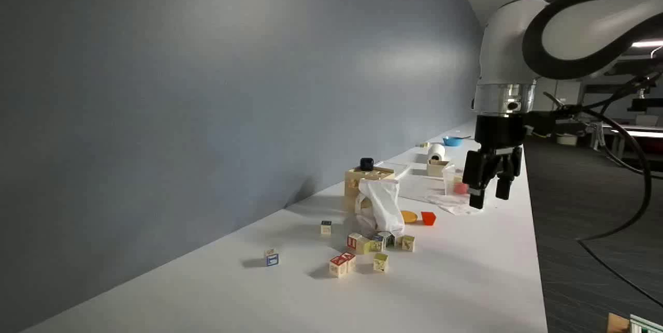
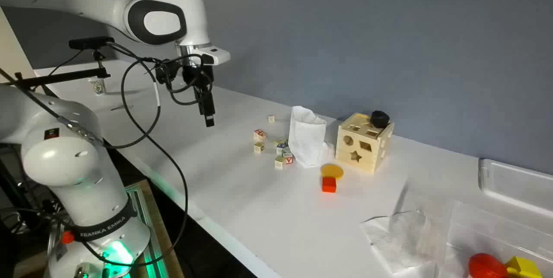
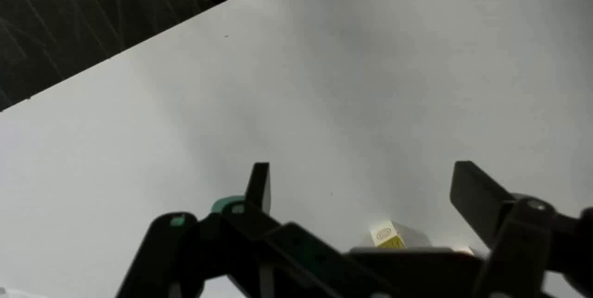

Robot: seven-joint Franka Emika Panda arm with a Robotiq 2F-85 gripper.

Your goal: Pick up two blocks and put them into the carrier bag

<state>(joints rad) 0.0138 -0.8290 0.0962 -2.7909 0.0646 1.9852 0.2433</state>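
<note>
I see a grey wall (image 1: 233, 89) along the long white worktop (image 1: 456, 291), dark floor (image 1: 570, 193) beside it, and a bright strip light (image 1: 647, 43) glowing in the far background.

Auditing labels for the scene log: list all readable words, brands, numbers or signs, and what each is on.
"FRANKA EMIKA": black band on the robot arm.
Sticker, same arm: too small to read.
Blocks: printed faces, too small to read.
Wrist-view block: oval mark, maybe a letter or number; yellow face too blurred.
Cup-like item: pattern too small to read.
</note>
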